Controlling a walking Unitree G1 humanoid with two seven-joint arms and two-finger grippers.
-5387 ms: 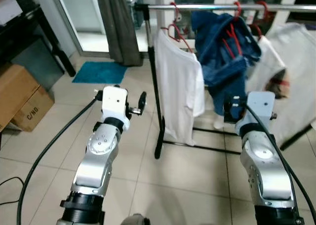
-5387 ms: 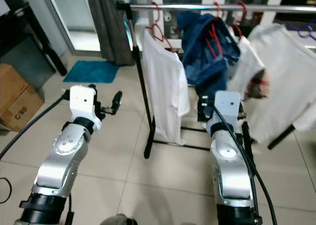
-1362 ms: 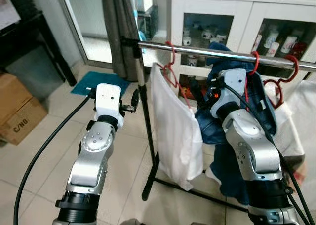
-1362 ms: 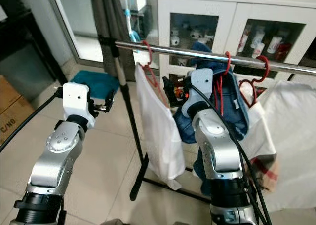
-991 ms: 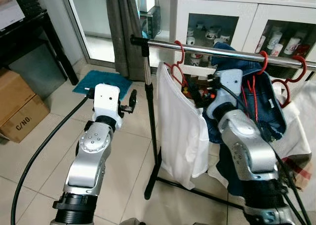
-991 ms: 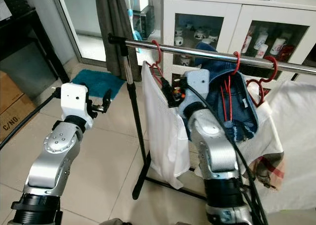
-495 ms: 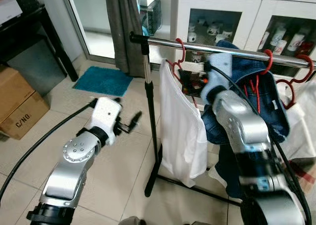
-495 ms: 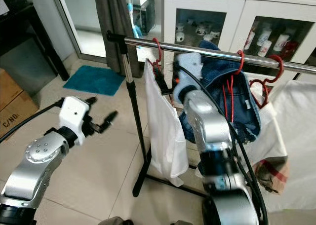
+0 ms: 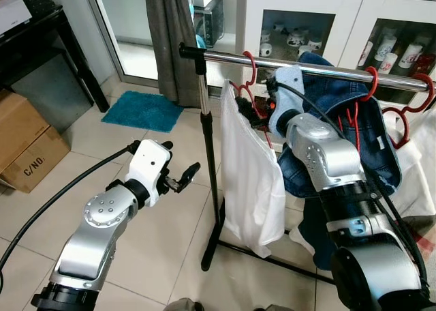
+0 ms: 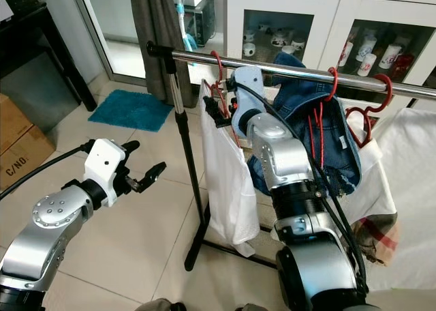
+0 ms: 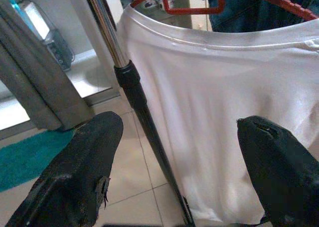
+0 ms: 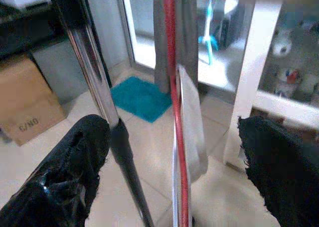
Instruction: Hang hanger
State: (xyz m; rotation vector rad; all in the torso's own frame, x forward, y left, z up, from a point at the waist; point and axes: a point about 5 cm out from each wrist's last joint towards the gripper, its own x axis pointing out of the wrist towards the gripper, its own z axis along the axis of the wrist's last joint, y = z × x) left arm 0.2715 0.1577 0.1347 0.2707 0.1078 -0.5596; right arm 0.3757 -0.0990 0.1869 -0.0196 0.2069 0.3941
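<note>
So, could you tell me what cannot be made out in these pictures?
- Red hanger, right wrist view: hook cut off by the top edge.
- Denim garment, left eye view: lower part hidden behind the right arm.
- Items in the cabinet, eye views: too small to identify.
- Rail: right end cut off by the frame.

The 2 head eyes look forward and down at the clothes rail (image 9: 320, 67). Both wrist cameras sit close to the white shirt (image 11: 209, 112) and rail post (image 12: 94, 87).
</note>
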